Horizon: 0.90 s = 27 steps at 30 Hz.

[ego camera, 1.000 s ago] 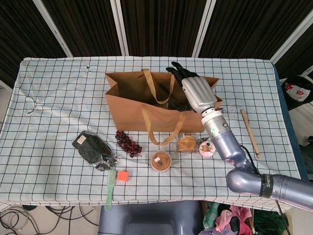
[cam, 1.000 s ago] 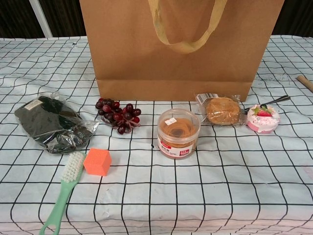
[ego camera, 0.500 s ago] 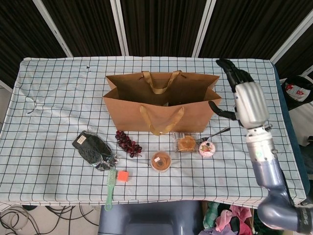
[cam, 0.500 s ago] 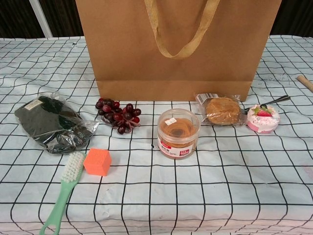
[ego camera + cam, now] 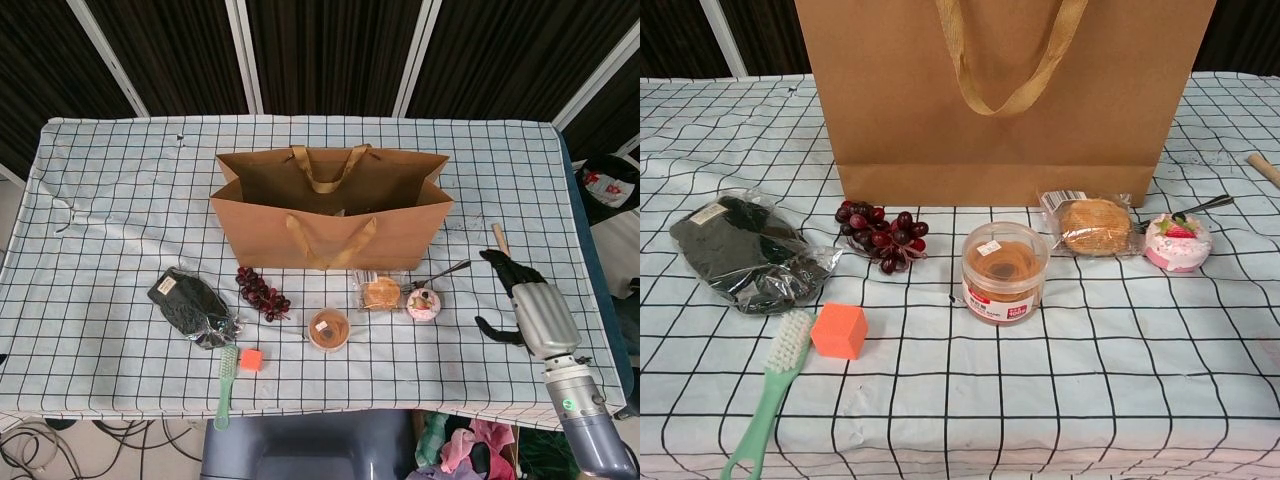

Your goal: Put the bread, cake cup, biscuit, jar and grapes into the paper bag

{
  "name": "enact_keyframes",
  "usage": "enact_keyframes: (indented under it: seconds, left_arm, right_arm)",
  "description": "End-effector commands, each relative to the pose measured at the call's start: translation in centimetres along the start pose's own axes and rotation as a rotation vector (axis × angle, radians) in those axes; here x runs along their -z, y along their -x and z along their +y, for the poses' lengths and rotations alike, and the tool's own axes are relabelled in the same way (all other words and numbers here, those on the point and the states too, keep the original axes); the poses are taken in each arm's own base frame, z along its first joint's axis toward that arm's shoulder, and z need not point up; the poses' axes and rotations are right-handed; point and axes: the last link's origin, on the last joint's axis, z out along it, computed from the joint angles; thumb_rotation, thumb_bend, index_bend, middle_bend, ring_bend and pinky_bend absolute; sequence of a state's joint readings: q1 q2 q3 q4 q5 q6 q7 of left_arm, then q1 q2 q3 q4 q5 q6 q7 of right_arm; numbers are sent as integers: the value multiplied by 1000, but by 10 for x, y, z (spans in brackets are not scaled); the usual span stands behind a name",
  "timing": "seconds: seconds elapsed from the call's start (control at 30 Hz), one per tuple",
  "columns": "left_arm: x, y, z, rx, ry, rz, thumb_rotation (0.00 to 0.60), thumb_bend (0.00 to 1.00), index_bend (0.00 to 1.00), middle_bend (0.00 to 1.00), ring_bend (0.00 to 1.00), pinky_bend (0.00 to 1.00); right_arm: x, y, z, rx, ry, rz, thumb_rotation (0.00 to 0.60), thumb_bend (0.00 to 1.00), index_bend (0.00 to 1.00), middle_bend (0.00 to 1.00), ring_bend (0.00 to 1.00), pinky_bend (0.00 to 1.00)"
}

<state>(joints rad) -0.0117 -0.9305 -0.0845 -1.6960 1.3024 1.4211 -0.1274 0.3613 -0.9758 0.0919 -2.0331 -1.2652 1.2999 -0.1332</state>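
1. Right now the right hand point(image 5: 530, 312) sits at the table's 4 o'clock edge, holding nothing, fingers apart w/ thumb out; left hand isn't visible in either view.
2. Nearest task item: jar point(image 5: 1005, 272), front centre. Cake cup point(image 5: 424, 304) is the task item closest to the hand, at its 9 o'clock, so probably the one to take first.
3. Approach from above; a fork point(image 5: 440, 273) lies just behind the cup, so keep fingers off it.
4. Biscuit point(image 5: 1095, 226) is just beside the cup, at its 9 o'clock; grapes point(image 5: 880, 234) further left. Dark wrapped packet point(image 5: 748, 252), likely the bread, is leftmost.
5. Paper bag point(image 5: 330, 212) stands open at 12 o'clock; lift high to clear rim & handles.
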Motion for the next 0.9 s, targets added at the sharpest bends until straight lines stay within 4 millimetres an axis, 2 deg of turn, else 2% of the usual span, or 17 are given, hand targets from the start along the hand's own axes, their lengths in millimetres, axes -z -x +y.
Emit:
enact_keyframes:
  seconds: [0.03, 0.3, 0.4, 0.6, 0.9]
  left_arm:
    - [0, 0, -1, -1, -2, 0, 600, 101, 21, 77, 0, 63]
    - [-1, -4, -5, 0, -25, 24, 600, 101, 18, 77, 0, 63]
    - [0, -5, -6, 2, -31, 29, 600, 101, 18, 77, 0, 63]
    - [0, -3, -5, -3, -32, 16, 600, 101, 16, 76, 0, 63]
    - [-1, -3, -5, -9, -37, 12, 600, 100, 15, 76, 0, 63]
  right_arm:
    - [-5, 31, 3, 39, 19, -124, 600, 171, 96, 62, 148, 212]
    - [-30, 74, -6, 99, -5, -244, 600, 167, 86, 51, 132, 212]
    - [-41, 85, -9, 118, -9, -240, 600, 167, 87, 52, 135, 212]
    - [-59, 104, -9, 153, 9, -226, 600, 166, 88, 59, 139, 212]
    - [-71, 122, -5, 173, 39, -263, 600, 167, 90, 92, 140, 212]
